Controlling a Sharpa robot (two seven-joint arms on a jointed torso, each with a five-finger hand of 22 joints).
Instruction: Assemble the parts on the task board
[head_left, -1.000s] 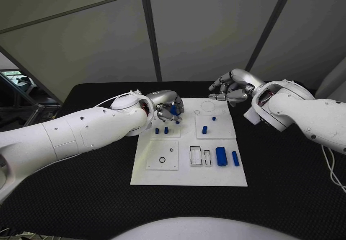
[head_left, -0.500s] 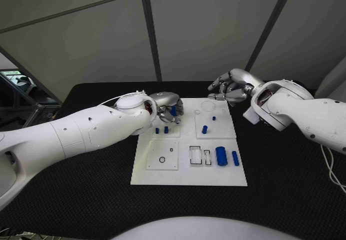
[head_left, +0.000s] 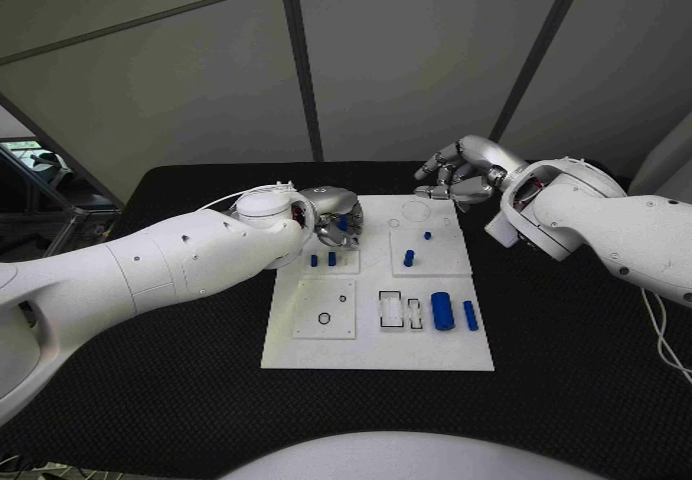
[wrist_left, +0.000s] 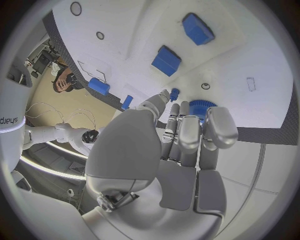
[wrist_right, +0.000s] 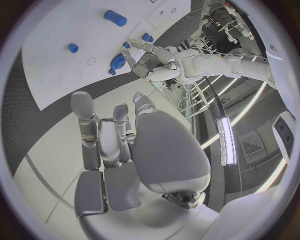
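Bench (head_left: 173, 400): black surface carrying the white task board (head_left: 378, 345) at its middle.

Task board: white plate, long axis running away from the robot. Raised square panels sit on it; the near left panel (head_left: 326, 309) shows a small ring mark. Near right area holds rectangular slots (head_left: 391, 310) with a large blue cylinder (head_left: 443, 312) lying just beside them and a slimmer blue bar (head_left: 470, 316) next to that, closer to the board's right edge.

Far right panel (head_left: 430, 253): a short blue peg (head_left: 410, 260) and a smaller blue peg (head_left: 427, 237) stand in it, apart from each other; a faint circular outline (head_left: 417, 211) lies beyond them.

Far left panel: two small blue blocks (head_left: 322, 260) stand side by side, just below the left robot hand.

Left robot hand (head_left: 335, 215): over the far left corner of the board, fingers part open near a round blue ridged part (wrist_left: 201, 107). In the left wrist view this part sits on the white plate behind the fingertips, with a small blue peg (wrist_left: 174, 92) beside it, between the thumb and fingertips.

Right robot hand (head_left: 462, 170): raised beyond the far right corner of the board, over the black bench, well apart from the parts. Fingers (wrist_right: 84, 112) are spread and gently bent, nothing between them.
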